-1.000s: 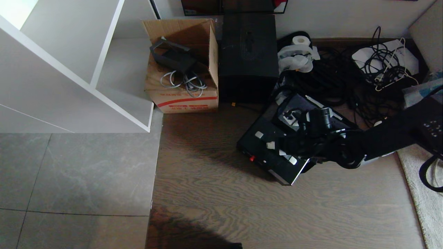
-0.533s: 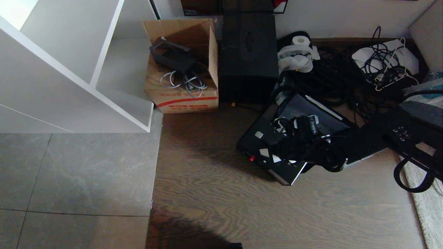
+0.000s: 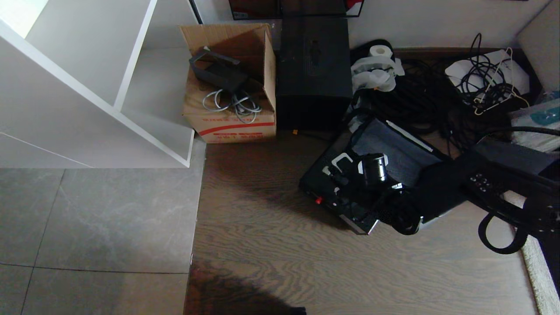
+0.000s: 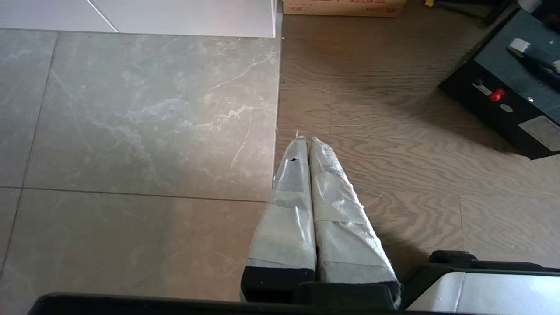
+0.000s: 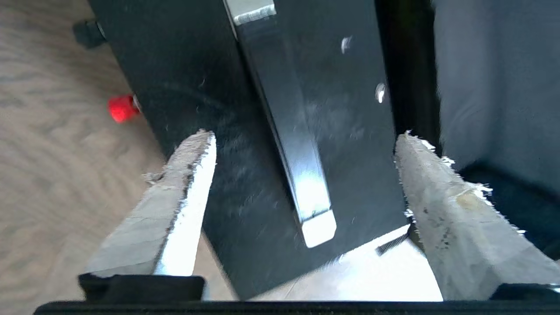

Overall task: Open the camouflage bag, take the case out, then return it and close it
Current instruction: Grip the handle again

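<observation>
1. You have the right gripper [image 5: 302,175] hovering over the flat black rigid case [image 3: 345,192] with its 2 tape-wrapped fingers [image 5: 183,192] spread wide and pinching nothing. They straddle the case's black handle with silver ends [image 5: 288,131] without touching it.
2. The case lies flat on the brown wood-grain floor [image 3: 284,262], its small red latch [image 3: 319,200] facing the open floor. It sits just in front of the tall black box [image 3: 314,65], and a grey fabric panel [image 3: 393,153] lies against its far side. I cannot tell from these views whether that panel belongs to the camouflage bag.
3. Judging by the task, you are between letting go and taking hold again. To do this well, centre the handle between the fingers, come straight down, and close on its middle, not its silver ends.
4. Watch the case's weight: a grip off-centre would likely let it tilt and swing when lifted.
5. The left gripper [image 4: 306,205] is parked over the seam between grey tile and wood, its 2 wrapped fingers pressed together, empty.
6. Compared with 1 second ago, the right arm has swung towards the case's near edge, the wrist has rolled, and the fingers have gone from closed to wide apart. The case itself has not shifted.
</observation>
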Robot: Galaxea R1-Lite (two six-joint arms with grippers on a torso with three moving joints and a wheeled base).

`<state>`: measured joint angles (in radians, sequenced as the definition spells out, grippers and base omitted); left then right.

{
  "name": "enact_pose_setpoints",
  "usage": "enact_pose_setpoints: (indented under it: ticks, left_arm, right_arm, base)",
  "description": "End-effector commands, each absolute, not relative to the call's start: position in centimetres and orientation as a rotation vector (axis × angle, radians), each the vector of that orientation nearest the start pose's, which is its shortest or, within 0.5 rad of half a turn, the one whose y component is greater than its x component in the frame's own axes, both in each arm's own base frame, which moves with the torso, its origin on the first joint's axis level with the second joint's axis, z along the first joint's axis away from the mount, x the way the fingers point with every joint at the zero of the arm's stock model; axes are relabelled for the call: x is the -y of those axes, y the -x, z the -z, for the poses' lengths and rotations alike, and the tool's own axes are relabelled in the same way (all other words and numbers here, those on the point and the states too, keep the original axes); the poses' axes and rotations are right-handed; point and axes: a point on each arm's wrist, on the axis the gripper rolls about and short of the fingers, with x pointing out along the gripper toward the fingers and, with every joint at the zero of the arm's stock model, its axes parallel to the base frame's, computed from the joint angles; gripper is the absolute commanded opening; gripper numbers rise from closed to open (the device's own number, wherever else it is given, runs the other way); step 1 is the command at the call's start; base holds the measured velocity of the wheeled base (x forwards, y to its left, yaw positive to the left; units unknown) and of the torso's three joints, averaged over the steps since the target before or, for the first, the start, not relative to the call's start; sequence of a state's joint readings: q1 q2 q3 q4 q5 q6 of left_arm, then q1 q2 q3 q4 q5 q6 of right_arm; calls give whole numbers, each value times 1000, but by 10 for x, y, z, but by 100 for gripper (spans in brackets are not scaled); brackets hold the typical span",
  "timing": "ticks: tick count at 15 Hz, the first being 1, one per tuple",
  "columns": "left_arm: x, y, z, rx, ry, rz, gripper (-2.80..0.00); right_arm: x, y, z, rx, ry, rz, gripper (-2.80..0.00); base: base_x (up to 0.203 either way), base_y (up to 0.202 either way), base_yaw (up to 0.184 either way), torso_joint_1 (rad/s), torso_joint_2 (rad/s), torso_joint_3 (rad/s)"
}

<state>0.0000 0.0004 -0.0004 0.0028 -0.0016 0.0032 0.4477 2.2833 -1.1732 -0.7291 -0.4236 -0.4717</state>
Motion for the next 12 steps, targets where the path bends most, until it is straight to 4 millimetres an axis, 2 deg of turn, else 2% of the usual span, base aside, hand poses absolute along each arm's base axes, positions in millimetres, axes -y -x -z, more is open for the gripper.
enact_pose_setpoints:
  ticks: [1, 3, 6, 9, 12]
  left_arm:
    - [0, 23, -75, -5, -3, 0, -280]
    - [0, 23, -75, -5, -3, 2, -280]
    - [0, 23, -75, -5, -3, 2, -280]
    - [0, 23, -75, -5, -3, 2, -280]
    - [0, 23, -75, -5, -3, 2, -280]
  right_arm:
    - [-190, -391, -57, -280, 710, -128, 0]
    - [-199, -389, -47, -245, 750, -118, 0]
    - [-199, -392, -37, -195, 904, -40, 0]
    - [-198, -394, -25, -239, 960, 31, 0]
    - [-199, -403, -17, -321, 979, 214, 0]
  base:
    - [0, 0, 0, 0, 0, 0]
    - [0, 0, 0, 0, 0, 0]
    - [0, 0, 0, 0, 0, 0]
    - [0, 0, 0, 0, 0, 0]
    - [0, 0, 0, 0, 0, 0]
